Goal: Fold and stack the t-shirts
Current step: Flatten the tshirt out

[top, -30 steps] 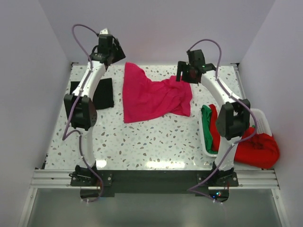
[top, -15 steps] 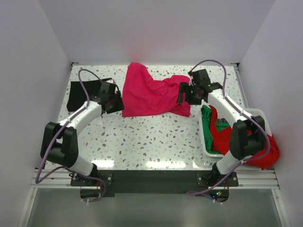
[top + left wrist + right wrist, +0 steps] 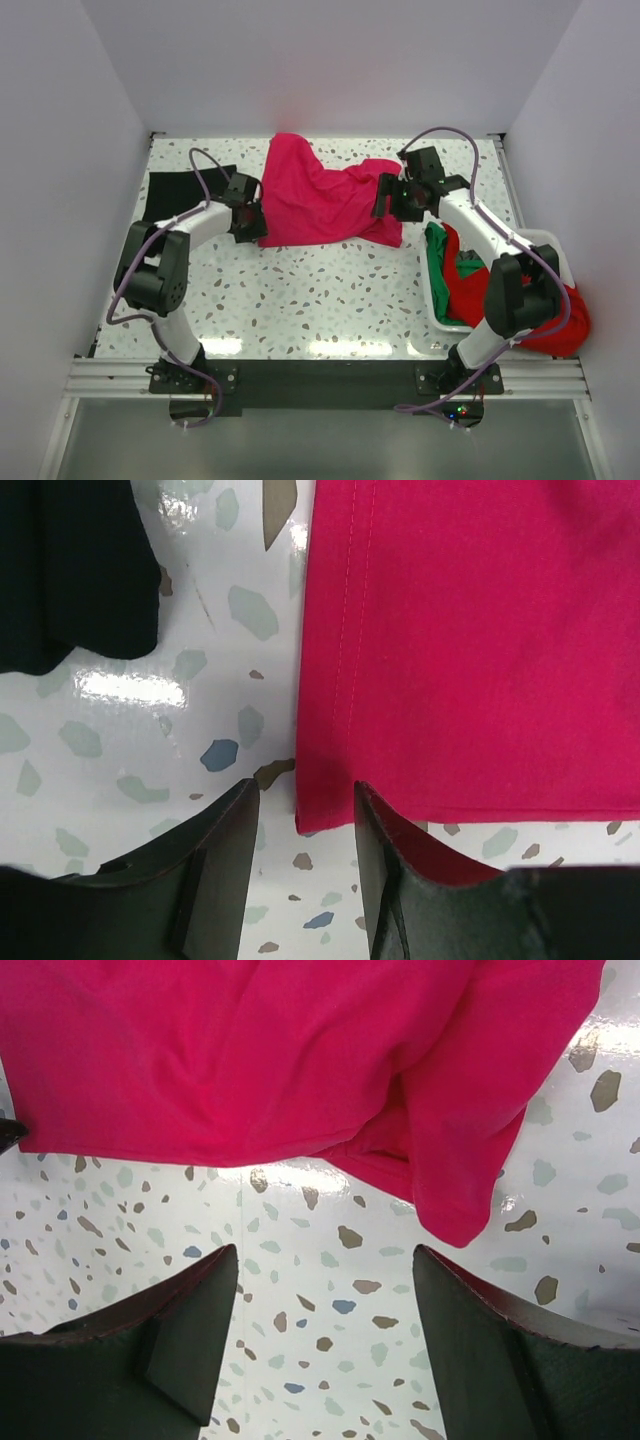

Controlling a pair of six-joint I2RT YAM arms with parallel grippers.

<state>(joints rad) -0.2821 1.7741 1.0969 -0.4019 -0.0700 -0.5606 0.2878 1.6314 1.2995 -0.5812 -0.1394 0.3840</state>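
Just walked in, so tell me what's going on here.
Two robot arms are working on a pink shirt. The jaws of the left arm stand open around the shirt's near left corner; those of the right arm hover open by its right end. A black shirt lies at left; red and green ones sit in the basket.

The top external camera is fixed above and behind the arm bases [image 3: 180,372] and looks down across the whole speckled surface [image 3: 330,290] from a distance. The left wrist camera looks down past the left fingers [image 3: 215,880], very close to the surface, at a corner of the magenta-pink t-shirt [image 3: 480,650] and an edge of the black t-shirt [image 3: 70,570]. The right wrist camera looks down past the right fingers [image 3: 170,1350] from farther off at the magenta-pink t-shirt's other end. All three views share that shirt.
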